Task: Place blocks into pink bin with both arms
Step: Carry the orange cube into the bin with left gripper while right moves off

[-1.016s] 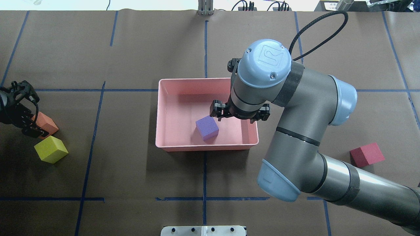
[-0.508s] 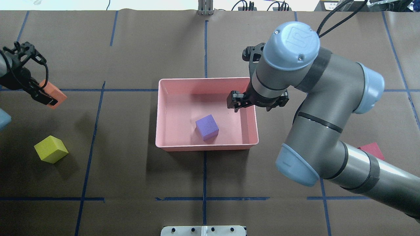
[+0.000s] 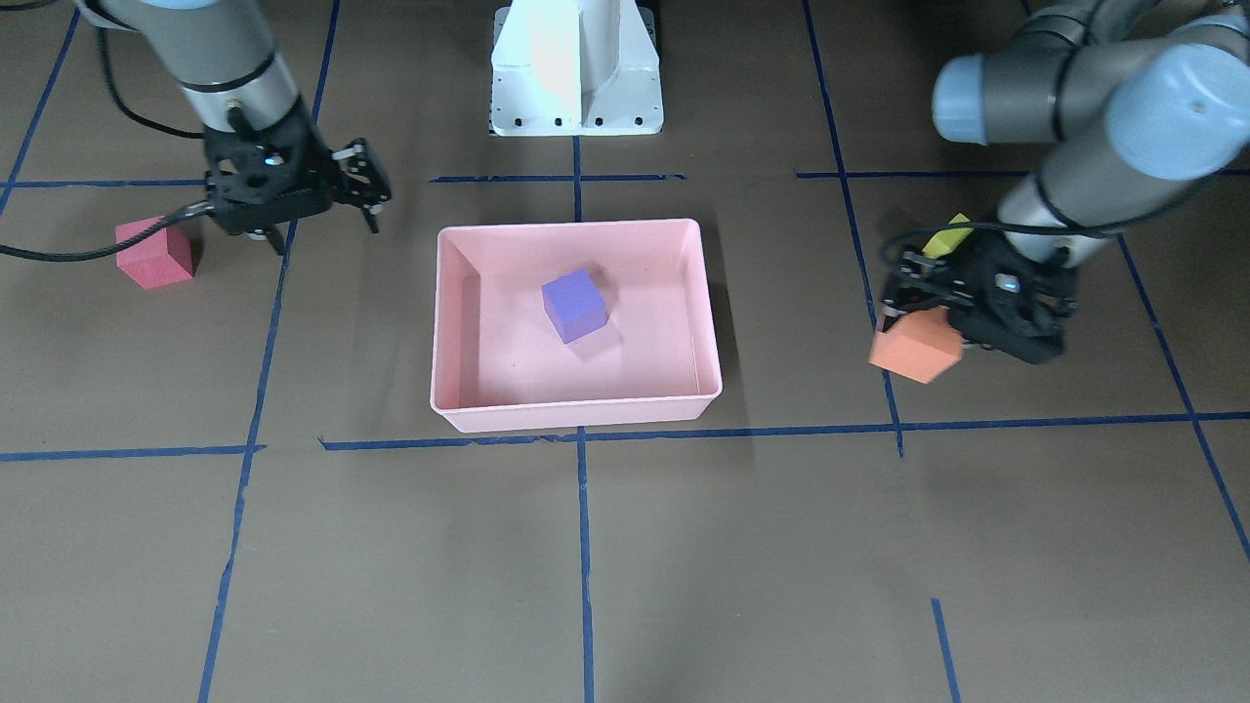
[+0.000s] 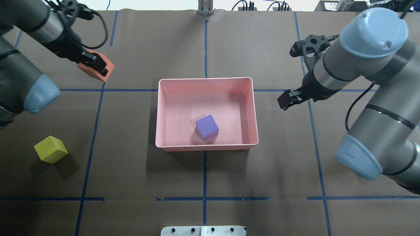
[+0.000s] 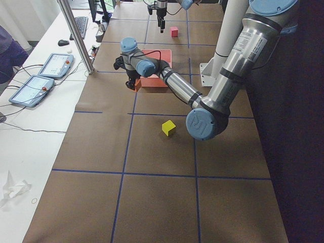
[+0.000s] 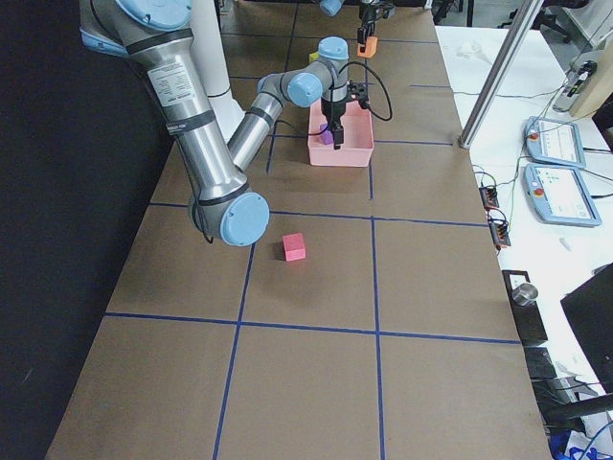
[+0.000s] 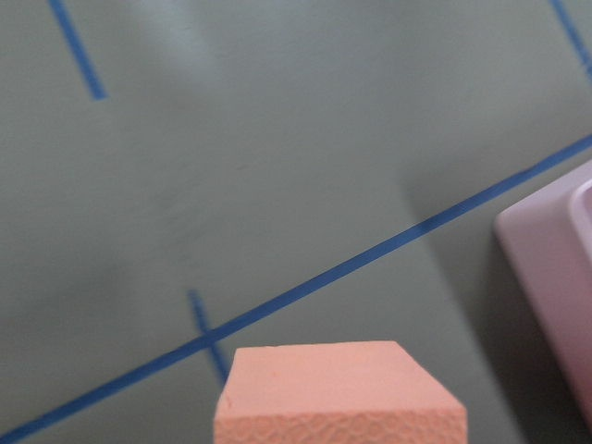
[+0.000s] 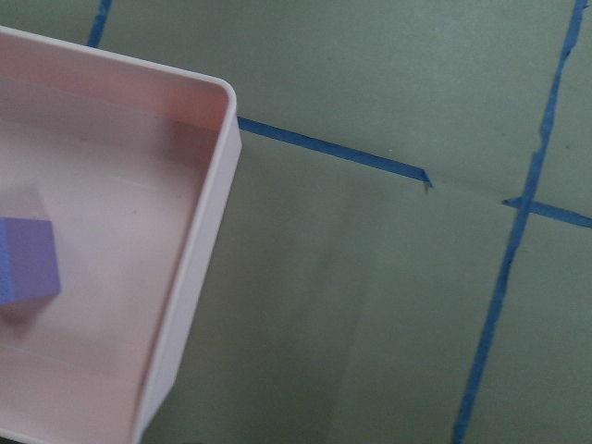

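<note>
Overhead view. The pink bin (image 4: 205, 79) sits mid-worktop, its long axis running 9 to 3 o'clock, unmoved. The purple block (image 4: 207, 127) rests on the bin floor toward 6 o'clock, turned so that one corner points at the near wall, where it lay a second ago.

At 10 o'clock from the bin, the orange block (image 4: 107, 65) hangs tilted above the worktop (image 4: 131, 180), clear of the rim. My left gripper (image 4: 95, 65) has its jaws pinching this block, and has carried it up from the far 9 o'clock edge.

At 3 o'clock, my right gripper (image 4: 288, 99) has pulled out of the bin, jaws spread and holding nothing.

The yellow-green block (image 4: 51, 149) lies well apart at 8 o'clock, as before. The red block (image 3: 154, 253) lies on the worktop beyond the right gripper.
</note>
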`<state>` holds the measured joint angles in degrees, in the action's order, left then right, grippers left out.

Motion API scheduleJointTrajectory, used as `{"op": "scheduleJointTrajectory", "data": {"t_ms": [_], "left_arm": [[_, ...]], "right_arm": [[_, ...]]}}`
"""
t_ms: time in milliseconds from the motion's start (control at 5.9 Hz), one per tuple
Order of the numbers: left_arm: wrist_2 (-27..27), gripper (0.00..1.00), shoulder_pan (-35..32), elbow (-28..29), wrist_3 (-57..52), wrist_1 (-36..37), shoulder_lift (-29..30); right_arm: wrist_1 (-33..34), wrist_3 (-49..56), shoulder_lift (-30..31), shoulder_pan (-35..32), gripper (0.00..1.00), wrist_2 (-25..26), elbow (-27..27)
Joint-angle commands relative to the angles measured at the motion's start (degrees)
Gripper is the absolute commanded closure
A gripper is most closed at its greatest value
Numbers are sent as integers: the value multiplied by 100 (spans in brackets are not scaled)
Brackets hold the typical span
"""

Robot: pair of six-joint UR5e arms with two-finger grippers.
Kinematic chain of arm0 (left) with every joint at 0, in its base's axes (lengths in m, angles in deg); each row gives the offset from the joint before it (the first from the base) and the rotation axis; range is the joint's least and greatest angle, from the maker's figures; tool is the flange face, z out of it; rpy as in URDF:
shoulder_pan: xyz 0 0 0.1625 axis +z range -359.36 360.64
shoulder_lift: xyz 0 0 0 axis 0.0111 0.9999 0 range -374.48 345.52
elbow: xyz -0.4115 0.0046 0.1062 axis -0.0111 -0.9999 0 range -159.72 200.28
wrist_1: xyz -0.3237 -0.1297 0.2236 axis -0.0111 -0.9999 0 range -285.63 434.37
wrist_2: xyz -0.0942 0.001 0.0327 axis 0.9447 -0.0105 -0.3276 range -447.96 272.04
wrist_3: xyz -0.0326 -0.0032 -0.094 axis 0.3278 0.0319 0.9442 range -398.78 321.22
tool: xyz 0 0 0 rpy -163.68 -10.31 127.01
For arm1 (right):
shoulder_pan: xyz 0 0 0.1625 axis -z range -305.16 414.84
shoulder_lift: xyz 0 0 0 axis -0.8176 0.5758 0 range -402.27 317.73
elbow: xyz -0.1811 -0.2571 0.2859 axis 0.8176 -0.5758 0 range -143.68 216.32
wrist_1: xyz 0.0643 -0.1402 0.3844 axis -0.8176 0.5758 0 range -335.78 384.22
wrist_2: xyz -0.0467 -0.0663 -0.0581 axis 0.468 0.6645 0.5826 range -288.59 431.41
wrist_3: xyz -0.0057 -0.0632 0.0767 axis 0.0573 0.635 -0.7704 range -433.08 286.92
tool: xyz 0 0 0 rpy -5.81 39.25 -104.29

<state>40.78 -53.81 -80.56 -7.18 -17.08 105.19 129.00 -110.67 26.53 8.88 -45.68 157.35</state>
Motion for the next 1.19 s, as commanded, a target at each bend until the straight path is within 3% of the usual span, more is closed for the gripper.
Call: {"op": "scheduleJointTrajectory", "data": {"t_ms": [0,169,339,677,1016], "left_arm": [[-1013,56,1298,19,1806,494,1062],[-1418,40,1801,247,2301,496,1407],[-1631,0,1998,362,2428,496,1532],[-1616,0,2008,284,2438,496,1481],[-1616,0,2008,275,2438,496,1481]], "right_arm": [[-62,1423,990,-717,0,-417,359],[-524,1761,1543,-912,0,-602,369],[-1582,1677,2384,-906,0,-622,343],[-2771,651,3092,-871,0,-604,20],[-3777,-280,3227,-311,0,-395,-526]]}}
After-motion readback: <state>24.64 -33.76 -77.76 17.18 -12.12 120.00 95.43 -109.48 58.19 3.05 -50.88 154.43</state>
